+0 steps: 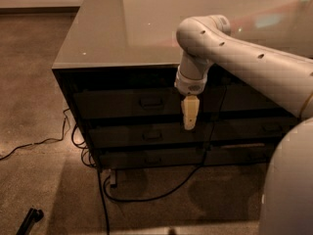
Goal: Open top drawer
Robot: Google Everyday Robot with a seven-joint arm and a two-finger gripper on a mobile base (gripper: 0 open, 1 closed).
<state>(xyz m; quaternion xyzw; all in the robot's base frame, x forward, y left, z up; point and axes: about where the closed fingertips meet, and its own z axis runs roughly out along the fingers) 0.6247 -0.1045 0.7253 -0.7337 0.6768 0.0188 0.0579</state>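
One offset matters: the top drawer (111,105) handle (151,102) lies near, at 10 o'clock from the gripper (190,120). Whether the gripper is open or closed I cannot tell.

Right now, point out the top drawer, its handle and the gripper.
top drawer (107,104): camera view, left part of its dark front.
handle (151,102): camera view, middle of the pull.
gripper (189,124): camera view, its tip, hanging right of the handle.

Brown carpet floor (34,106) carries glossy grey-topped dark cabinet (107,33); black cables (146,199) on carpet; cream gripper (189,125) hangs before cabinet front
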